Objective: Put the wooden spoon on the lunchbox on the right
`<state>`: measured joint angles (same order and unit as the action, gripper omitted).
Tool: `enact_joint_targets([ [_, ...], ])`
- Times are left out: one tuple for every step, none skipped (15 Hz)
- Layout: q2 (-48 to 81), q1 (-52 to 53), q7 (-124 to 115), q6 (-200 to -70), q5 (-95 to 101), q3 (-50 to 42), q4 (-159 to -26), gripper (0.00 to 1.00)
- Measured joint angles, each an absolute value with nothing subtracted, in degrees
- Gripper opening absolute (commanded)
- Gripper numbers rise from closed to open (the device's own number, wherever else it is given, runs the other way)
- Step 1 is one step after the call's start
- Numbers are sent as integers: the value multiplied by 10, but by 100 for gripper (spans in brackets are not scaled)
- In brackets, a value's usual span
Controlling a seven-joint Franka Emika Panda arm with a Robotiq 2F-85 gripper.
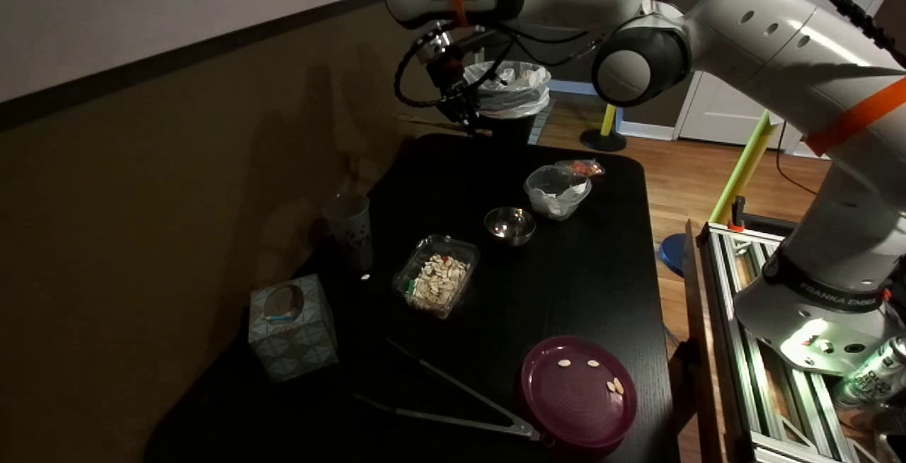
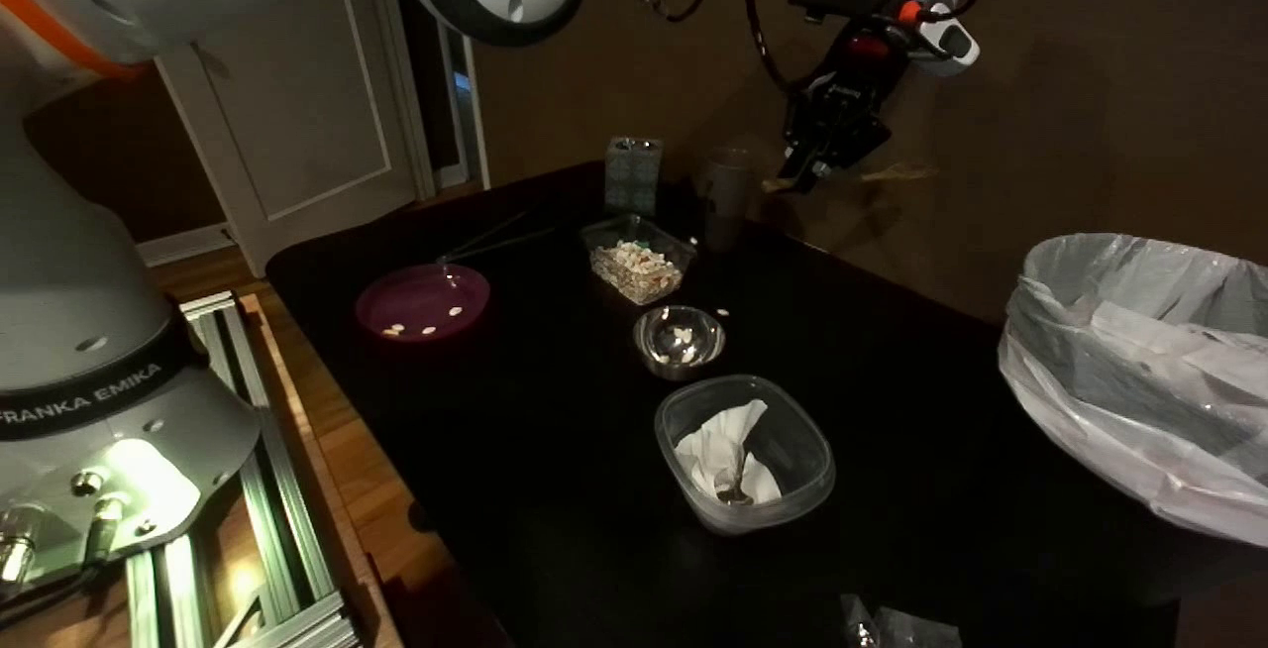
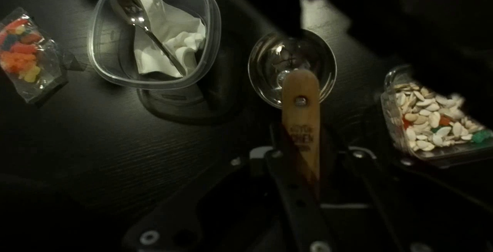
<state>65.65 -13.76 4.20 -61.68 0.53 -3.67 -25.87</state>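
My gripper (image 1: 468, 122) is shut on the wooden spoon (image 3: 302, 115) and holds it in the air above the table's far end, near the wall. In the wrist view the spoon's flat handle end sticks out between the fingers (image 3: 299, 144); the rest is hidden there. The spoon also shows faintly in both exterior views (image 1: 428, 121) (image 2: 897, 173). A clear lunchbox (image 2: 788, 504) holding a white napkin and metal spoon stands apart from it on the table (image 1: 531, 187). A clear tub of seeds (image 1: 460, 242) lies farther left in both exterior views.
A metal bowl (image 1: 509, 228) stands between the two tubs. A candy bag (image 3: 23, 55) lies beside the lunchbox. A lined trash bin (image 2: 1109, 410) stands past the table end. A cup (image 1: 350, 229), tissue box (image 1: 294, 328), tongs (image 1: 460, 420) and purple plate (image 1: 577, 406) are also there.
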Motion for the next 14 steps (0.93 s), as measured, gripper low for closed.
enact_joint_targets([
  [656,-146,27,-623,-10,-32,-258,6],
  [656,-156,13,-627,-26,-28,-258,6],
  [656,-168,-1,-628,-44,-23,-258,6],
  [656,-182,-13,-628,-61,-17,-259,6],
  [657,-195,-26,-628,-78,-11,-260,6],
  [657,-208,-38,-628,-95,-4,-261,6],
  [658,-220,-50,-628,-113,4,-262,6],
  [660,-230,-57,-623,-127,11,-262,6],
  [663,-237,-60,-615,-137,16,-262,6],
  [666,-243,-62,-607,-145,20,-262,6],
  [669,-247,-62,-601,-150,22,-262,6],
  [672,-249,-62,-596,-152,24,-262,6],
  [674,-250,-62,-593,-152,24,-262,6],
  [677,-250,-64,-593,-151,24,-262,6],
])
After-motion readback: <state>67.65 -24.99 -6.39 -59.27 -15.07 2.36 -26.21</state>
